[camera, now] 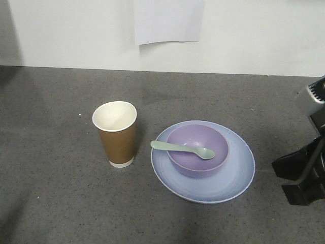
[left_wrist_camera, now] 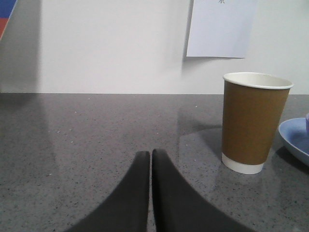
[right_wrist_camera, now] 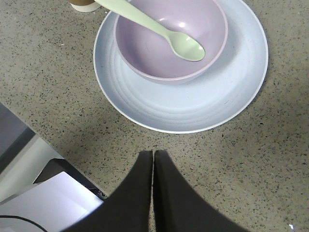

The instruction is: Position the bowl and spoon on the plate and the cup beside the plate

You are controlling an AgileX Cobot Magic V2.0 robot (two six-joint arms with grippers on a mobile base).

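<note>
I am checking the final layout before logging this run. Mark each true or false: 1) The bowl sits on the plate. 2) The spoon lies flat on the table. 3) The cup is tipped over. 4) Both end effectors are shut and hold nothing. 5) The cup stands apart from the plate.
1) True: the lavender bowl sits on the pale blue plate.
2) False: the mint-green spoon rests in the bowl, handle over the rim.
3) False: the paper cup stands upright.
4) True: the left end effector and right end effector are shut, empty.
5) True: bare table shows between them.
</note>
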